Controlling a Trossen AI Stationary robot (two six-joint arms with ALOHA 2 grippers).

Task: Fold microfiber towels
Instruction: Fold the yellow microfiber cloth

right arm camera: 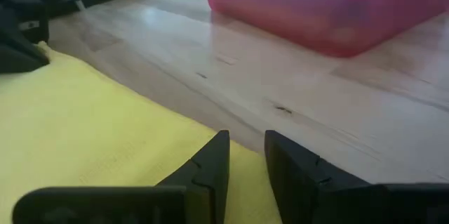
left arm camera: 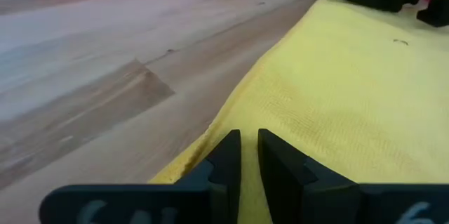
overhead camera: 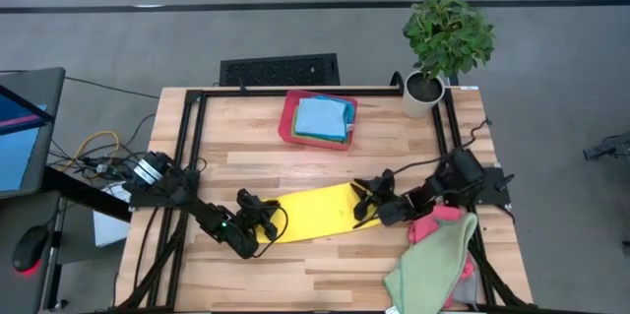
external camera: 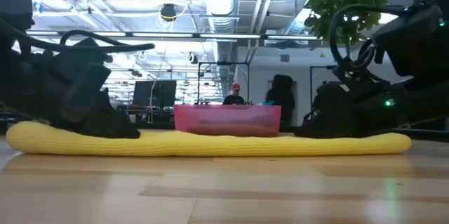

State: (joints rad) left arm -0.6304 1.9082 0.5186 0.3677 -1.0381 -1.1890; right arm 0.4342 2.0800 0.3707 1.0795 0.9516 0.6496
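Yellow towel (overhead camera: 313,212): flat at table (overhead camera: 325,161) centre, between both grippers. Left gripper (overhead camera: 264,226): at the towel's left end, fingers (left arm camera: 226,155) pinched on its edge. Right gripper (overhead camera: 365,206): at the right end, fingers (right arm camera: 210,159) slightly parted at that edge. Red tray (overhead camera: 287,121): behind, holding folded blue towel (overhead camera: 323,117). Green towel (overhead camera: 433,260), pink towel (overhead camera: 430,226): heaped at right corner.

Your overhead view is evenly lit, shadows soft. Low view: bright ceiling strip lights (external camera: 140,36) backlight both arms into dark silhouettes; glare on the pale wooden surface (external camera: 224,189). Wrist views: near fingers blurred, rigid red rectangular tray (right arm camera: 330,6) soft.
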